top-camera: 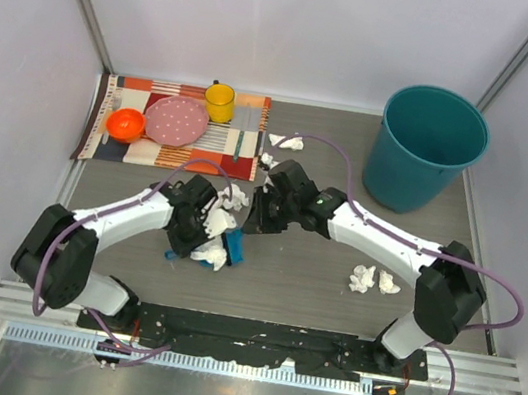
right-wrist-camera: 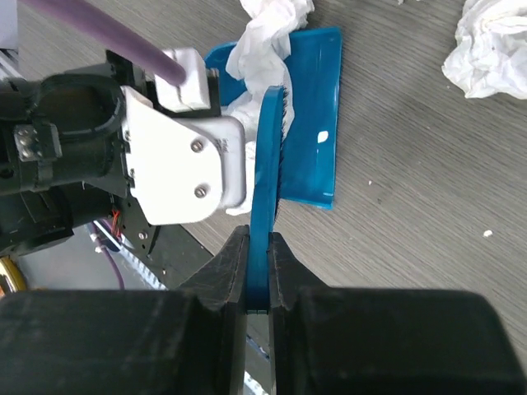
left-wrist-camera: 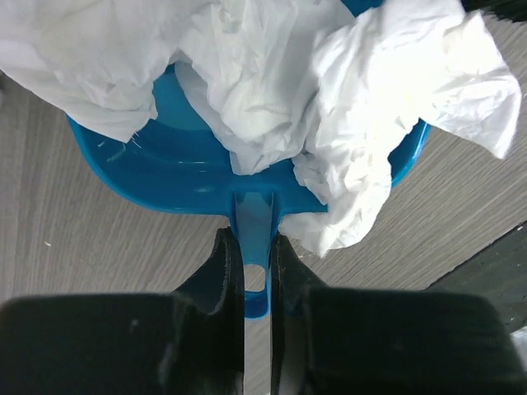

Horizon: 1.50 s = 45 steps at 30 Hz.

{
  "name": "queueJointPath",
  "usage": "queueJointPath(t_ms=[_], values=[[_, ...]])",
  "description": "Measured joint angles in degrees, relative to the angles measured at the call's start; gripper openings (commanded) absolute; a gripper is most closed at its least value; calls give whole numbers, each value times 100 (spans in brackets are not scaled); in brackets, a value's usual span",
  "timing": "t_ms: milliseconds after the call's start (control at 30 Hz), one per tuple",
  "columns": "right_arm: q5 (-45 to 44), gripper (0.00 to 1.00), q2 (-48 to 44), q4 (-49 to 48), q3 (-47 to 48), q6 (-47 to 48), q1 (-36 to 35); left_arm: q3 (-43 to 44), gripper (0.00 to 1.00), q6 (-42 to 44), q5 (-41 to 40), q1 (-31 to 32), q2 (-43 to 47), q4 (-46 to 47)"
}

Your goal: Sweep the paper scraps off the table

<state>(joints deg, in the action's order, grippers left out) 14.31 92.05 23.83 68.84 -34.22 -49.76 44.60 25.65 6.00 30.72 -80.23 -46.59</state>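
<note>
The left pincer [left-wrist-camera: 254,245] sits closest to the lens, its two fingers clamped on the thin handle of a blue dustpan [left-wrist-camera: 156,160]. Crumpled white scraps [left-wrist-camera: 354,107] are heaped in the pan, and one hangs over its rim just beside the handle; the pan lies on the desk [left-wrist-camera: 74,239], near the middle, between the two arms. The right pincer [right-wrist-camera: 258,247] is clamped on the flat blue handle of a brush [right-wrist-camera: 268,140], held on edge over the pan's flat lip, with its bristle side toward the pan.

More scraps lie loose on the desk: two [top-camera: 362,278] side by side near the right arm's elbow, well apart from the pan; one [top-camera: 235,196] between the two wrists; one [top-camera: 286,143] further back, near the right end of a striped mat [top-camera: 248,114]. The mat lies at the far left and carries an orange bowl [top-camera: 125,123], a pink plate [top-camera: 176,120] and a yellow cup [top-camera: 219,102]; a teal bucket [top-camera: 426,149] stands upright at the far right corner.
</note>
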Motion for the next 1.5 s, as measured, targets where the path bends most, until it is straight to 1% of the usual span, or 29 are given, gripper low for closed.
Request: queueJointPath(t_ms=[133,233,467,533,600,733,900,1067,1167,1300,1400,1500], values=[[-98,1,-216,297,7,105,184,-7,0,2,131,-120,197,181],[-339,1,-509,686,90,269,474,-72,0,7,229,-203,474,339],[-949,1,-1209,1526,599,734,1119,-140,0,9,437,-236,664,396],[-1202,1,-1285,1838,933,911,1213,-140,0,9,501,-236,678,378],[-1609,1,-1283,2223,1545,1167,1279,-140,0,9,560,-236,708,348],[-2374,1,-1283,2516,2656,1716,1510,-129,0,9,621,-236,852,328],[-3536,1,-1174,2426,3866,2492,2155,-81,0,9,723,-236,938,304],[-4194,1,-632,2304,4822,3147,2743,-79,0,4,780,-236,970,295],[-4277,1,-278,2247,4992,3434,3145,-50,0,4,855,-236,999,284],[-4175,1,192,2282,5001,3543,3748,15,0,4,905,-236,1001,282],[-3869,1,472,2393,4999,3512,4113,31,0,2,927,-236,1005,282],[-3320,1,623,2520,4940,3355,4450,31,0,4,946,-236,1029,280]])
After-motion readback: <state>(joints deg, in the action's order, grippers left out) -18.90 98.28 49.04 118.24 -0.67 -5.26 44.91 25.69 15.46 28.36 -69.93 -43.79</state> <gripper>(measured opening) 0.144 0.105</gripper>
